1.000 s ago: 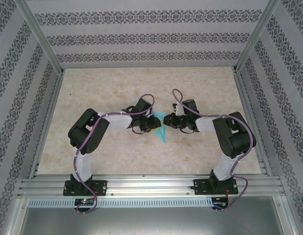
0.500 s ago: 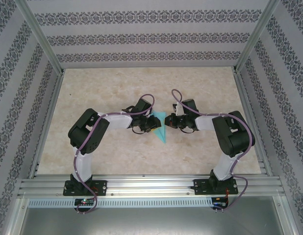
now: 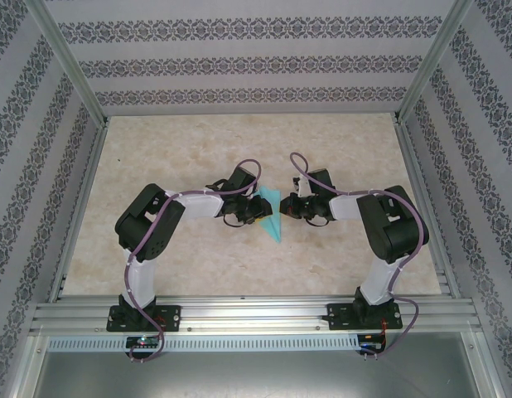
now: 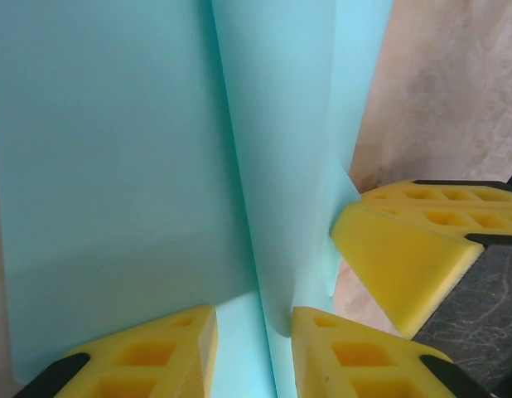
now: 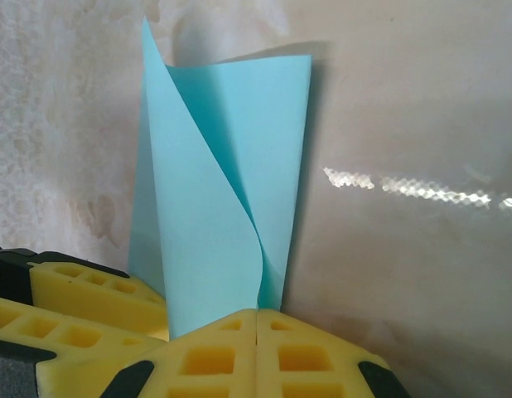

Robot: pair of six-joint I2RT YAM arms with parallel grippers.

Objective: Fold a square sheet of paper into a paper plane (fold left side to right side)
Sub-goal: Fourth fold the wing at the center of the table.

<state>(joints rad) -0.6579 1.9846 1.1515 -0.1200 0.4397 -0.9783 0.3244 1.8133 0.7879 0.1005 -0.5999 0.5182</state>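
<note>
The square sheet of paper, folded into a slim pointed turquoise paper plane (image 3: pixel 271 219), lies at the table's middle between both grippers. In the left wrist view the paper plane (image 4: pixel 115 166) shows a long centre crease. My left gripper (image 4: pixel 254 356) straddles that crease with its jaws partly open and rests on the paper, with a raised flap edge against its right finger (image 4: pixel 355 356). My right gripper (image 5: pixel 256 319) is shut, pinching the lower edge of a curled-up flap of the paper plane (image 5: pixel 214 215). From above, the left gripper (image 3: pixel 254 212) and right gripper (image 3: pixel 289 207) nearly touch over the paper.
The beige marbled tabletop (image 3: pixel 198 149) is bounded by patterned walls and aluminium posts. A metal rail (image 3: pixel 256 315) runs along the near edge. The right gripper's yellow fingers (image 4: pixel 405 257) sit close beside the left gripper.
The right gripper's jaws have closed fully onto the flap edge. Both arms and the paper stay almost where they were.
</note>
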